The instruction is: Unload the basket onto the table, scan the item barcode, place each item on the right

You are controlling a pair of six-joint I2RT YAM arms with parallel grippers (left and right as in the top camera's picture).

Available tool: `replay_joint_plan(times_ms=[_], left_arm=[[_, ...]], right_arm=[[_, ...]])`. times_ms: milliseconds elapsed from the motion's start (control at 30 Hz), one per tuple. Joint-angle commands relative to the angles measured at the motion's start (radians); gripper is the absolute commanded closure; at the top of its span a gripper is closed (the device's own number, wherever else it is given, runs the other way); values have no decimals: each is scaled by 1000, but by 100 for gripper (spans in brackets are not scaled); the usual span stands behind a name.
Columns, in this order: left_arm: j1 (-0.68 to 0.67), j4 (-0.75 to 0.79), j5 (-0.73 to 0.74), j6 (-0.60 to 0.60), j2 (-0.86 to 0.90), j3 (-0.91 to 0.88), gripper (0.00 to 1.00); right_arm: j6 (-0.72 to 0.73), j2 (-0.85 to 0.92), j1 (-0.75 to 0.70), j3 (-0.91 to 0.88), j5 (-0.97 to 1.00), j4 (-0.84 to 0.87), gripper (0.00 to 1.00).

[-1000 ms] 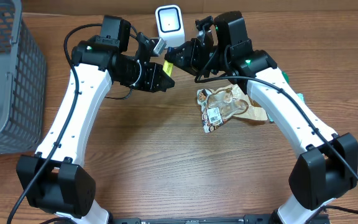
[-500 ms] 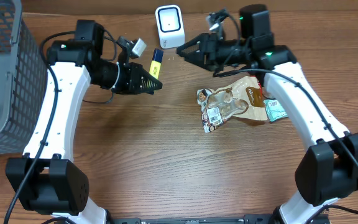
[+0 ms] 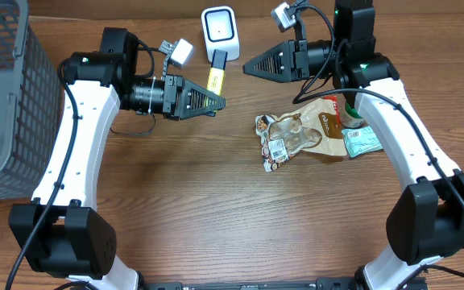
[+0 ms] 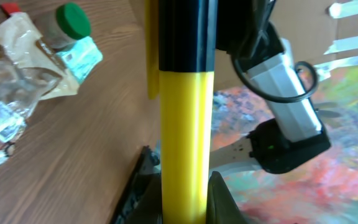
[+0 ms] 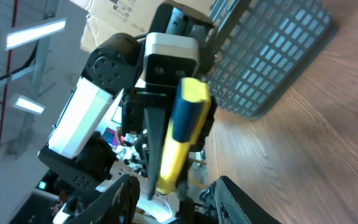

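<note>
The left pincer (image 3: 216, 101) is clamped on the yellow-and-black item (image 3: 213, 78), holding it just in front of the white scanner (image 3: 218, 28). The right pincer (image 3: 250, 69) hangs nearby above the table (image 3: 184, 201), its jaws apart and empty.

Left hand (image 3: 214, 102) grips yellow item (image 3: 215, 77) beside scanner (image 3: 218, 28).

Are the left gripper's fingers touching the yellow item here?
Touching. The left wrist view shows the yellow item running down between the fingers of the left gripper, which press against its sides with no gap.
</note>
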Motion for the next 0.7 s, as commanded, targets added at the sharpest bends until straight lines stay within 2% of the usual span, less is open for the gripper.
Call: replay_joint_plan(times_ms=[0, 167, 433, 600, 667], left_arm=[[-20, -1, 92, 29, -13, 0, 96], [-35, 8, 84, 29, -13, 0, 96], [-35, 12, 76, 30, -13, 0, 96], [-35, 17, 64, 30, -13, 0, 96], [-35, 19, 64, 30, -13, 0, 96]], right_arm=[[46, 3, 22, 7, 19, 7, 57], [95, 3, 75, 7, 130, 16, 57], [254, 3, 85, 7, 127, 219, 57], [254, 3, 97, 7, 156, 220, 58], [254, 3, 113, 7, 199, 220, 62]])
